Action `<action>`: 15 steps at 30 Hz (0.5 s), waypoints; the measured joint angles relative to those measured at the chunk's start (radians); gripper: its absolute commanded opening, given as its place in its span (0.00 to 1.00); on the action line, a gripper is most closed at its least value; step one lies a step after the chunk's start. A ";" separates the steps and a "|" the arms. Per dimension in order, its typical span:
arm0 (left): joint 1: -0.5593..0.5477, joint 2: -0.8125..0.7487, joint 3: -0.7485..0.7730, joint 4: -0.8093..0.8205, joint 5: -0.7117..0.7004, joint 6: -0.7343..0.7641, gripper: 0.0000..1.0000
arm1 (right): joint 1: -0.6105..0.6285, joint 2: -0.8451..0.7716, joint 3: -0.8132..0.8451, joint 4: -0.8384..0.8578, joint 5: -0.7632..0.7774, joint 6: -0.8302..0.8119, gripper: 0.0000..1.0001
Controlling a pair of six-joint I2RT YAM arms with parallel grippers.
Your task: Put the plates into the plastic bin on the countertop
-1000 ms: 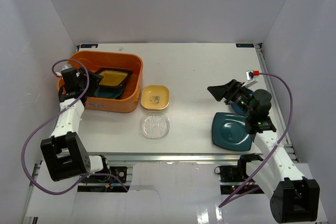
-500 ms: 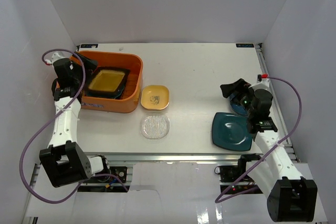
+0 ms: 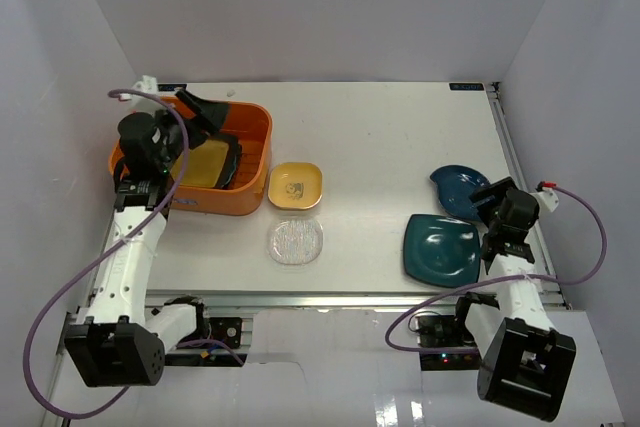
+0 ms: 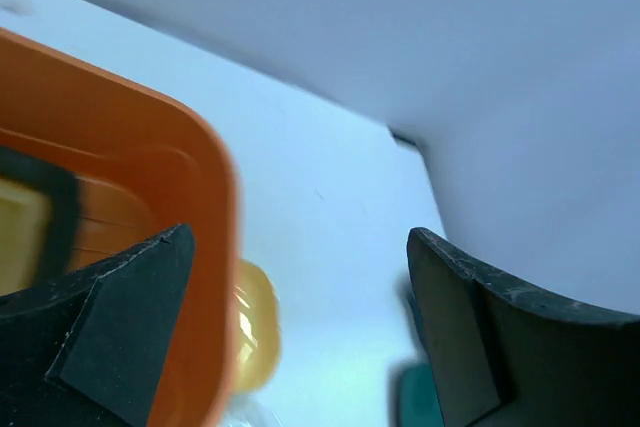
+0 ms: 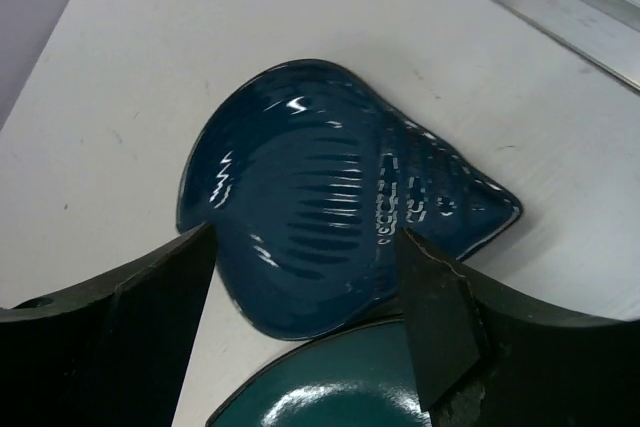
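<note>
**Plastic bin** (image 3: 215, 205): orange tub at the upper left of the overhead view, standing on the countertop (image 3: 380, 147).

**Black-rimmed amber square plate** (image 3: 205, 163): lies tilted inside the bin, and the left arm hides part of it.

**Left gripper** (image 4: 300, 237): raised over the far side of the bin. Its jaws are spread wide, with nothing between them and nothing touched. In the wrist view the bin's rim sits at lower left beside one finger (image 4: 110, 332).

**Small yellow square plate** (image 3: 295, 186): on the countertop just right of the bin, centre of the overhead view.

**Small clear glass round plate** (image 3: 295, 242): just below the yellow one and apart from it.

**Teardrop-shaped dark blue plate** (image 5: 320, 237): at the right of the countertop, directly ahead of the right gripper (image 5: 305, 235). In the wrist view it shows between the two fingers (image 5: 135, 337).

**Right gripper**: jaws wide apart and gripping nothing. Whether a fingertip touches the blue plate cannot be told.

**Square dark teal plate** (image 3: 442, 250): lower right of the overhead view. Its upper corner lies against or just under the blue plate's edge, beside the right wrist.
</note>
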 measured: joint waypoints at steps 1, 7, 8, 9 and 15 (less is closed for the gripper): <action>-0.038 0.008 0.000 0.008 0.047 0.007 0.98 | -0.014 0.005 -0.006 0.000 0.012 0.005 0.79; -0.322 0.074 -0.008 0.030 0.328 0.088 0.98 | -0.115 0.119 -0.034 0.025 0.027 0.050 0.82; -0.361 0.081 -0.016 0.031 0.362 0.103 0.98 | -0.126 0.146 -0.039 0.035 0.019 0.056 0.82; -0.399 0.087 -0.027 0.030 0.387 0.123 0.98 | -0.136 0.179 -0.040 0.040 0.005 0.061 0.82; -0.472 0.109 -0.055 -0.006 0.468 0.208 0.98 | -0.146 0.378 -0.005 0.190 -0.080 0.104 0.52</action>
